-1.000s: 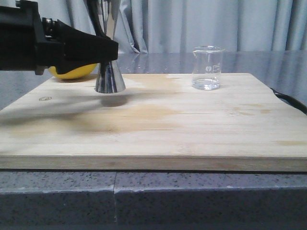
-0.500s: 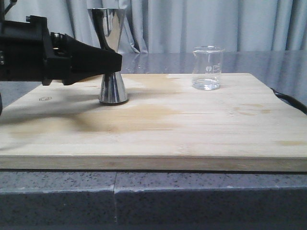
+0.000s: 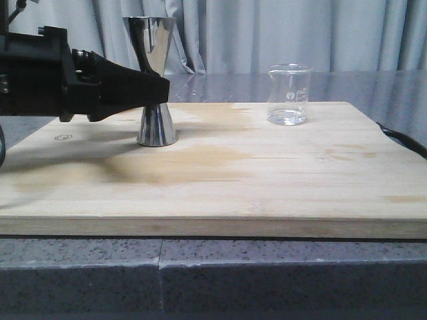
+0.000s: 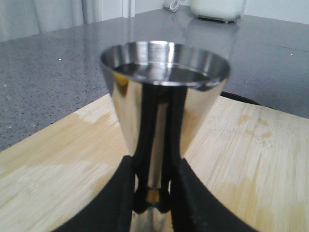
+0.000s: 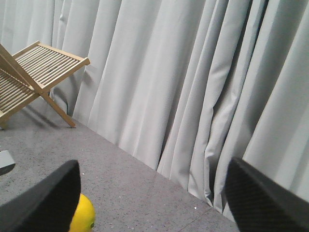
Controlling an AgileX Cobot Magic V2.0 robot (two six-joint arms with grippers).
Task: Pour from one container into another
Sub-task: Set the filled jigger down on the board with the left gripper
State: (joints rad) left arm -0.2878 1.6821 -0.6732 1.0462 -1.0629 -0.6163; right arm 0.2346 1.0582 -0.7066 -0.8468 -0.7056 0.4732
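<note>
The steel jigger point(image 3: 156, 123) stands upright on the wooden board point(image 3: 233, 173), left of middle. My left gripper point(image 3: 159, 87) comes in from the left and is shut on the jigger's narrow waist. In the left wrist view the jigger's point(image 4: 164, 96) upper cup fills the middle, and the left gripper point(image 4: 153, 191) clamps the brass-coloured band from both sides. The clear glass beaker point(image 3: 289, 93) stands alone at the board's far right part. My right gripper point(image 5: 153, 164) is open with nothing between its fingers, and it faces the curtains; it does not show in the front view.
A yellow lemon point(image 5: 82, 215) lies on the grey countertop point(image 5: 145, 193) beside one right finger. A wooden folding rack point(image 5: 34, 72) stands by the curtains. A dark cable point(image 3: 403, 140) runs off the board's right edge. The board's front half is bare wood.
The left gripper has brought the jigger down from just above the board until its base rests on the wood, shifting slightly right. The lemon behind it is now hidden in the front view.
</note>
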